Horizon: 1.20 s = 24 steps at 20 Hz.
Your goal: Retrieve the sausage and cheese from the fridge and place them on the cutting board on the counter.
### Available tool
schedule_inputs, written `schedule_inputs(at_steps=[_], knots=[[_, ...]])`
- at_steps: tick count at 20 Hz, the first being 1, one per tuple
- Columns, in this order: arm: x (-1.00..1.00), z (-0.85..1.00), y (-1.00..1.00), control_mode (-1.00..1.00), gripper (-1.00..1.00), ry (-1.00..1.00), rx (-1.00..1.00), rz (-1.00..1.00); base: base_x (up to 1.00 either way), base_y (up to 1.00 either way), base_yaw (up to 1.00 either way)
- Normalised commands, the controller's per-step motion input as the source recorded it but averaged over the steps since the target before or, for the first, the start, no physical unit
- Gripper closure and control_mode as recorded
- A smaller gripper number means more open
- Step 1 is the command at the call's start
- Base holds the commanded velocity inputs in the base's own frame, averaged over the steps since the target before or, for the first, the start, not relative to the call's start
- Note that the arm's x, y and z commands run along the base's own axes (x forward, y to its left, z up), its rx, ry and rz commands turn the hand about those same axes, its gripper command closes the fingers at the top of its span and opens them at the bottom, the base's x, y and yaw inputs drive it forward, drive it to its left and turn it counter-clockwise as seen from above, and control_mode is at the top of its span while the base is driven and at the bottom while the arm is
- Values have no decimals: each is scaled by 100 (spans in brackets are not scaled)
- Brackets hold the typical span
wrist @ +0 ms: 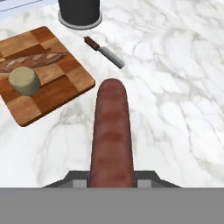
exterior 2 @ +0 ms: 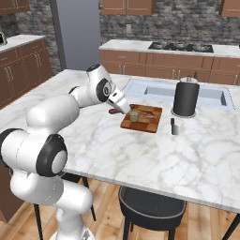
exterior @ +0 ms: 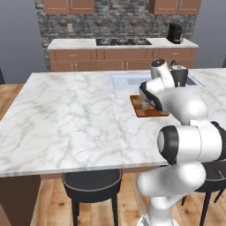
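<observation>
My gripper is shut on the sausage, a reddish-brown cylinder that sticks out ahead of the hand. It hangs over the marble counter, just off the near left edge of the cutting board. In the right base view the gripper sits beside that edge, with the sausage showing below it. The tan cheese rests on the cutting board and also shows as the cheese. The fridge shows at the top left of the right base view.
A thin baguette lies on the board behind the cheese. A small knife lies on the marble beside the board. A dark canister stands by the inset sink. Stools stand under the counter's near edge.
</observation>
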Motion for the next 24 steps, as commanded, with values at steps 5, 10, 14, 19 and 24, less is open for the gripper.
schedule_inputs(at_steps=[5, 10, 14, 19, 24], knots=[[25, -46, -32, -100, 100, 1, 10, 0, 0, 0, 0], [18, -46, -6, -100, 100, 3, 10, 0, 0, 0, 0], [26, -25, 0, -100, 100, 1, 6, 0, 0, 0, 0], [32, -21, -2, -100, 100, 0, 2, -1, 0, 0, 0], [50, -27, -5, -100, 100, 0, 1, -3, 0, 0, 0]])
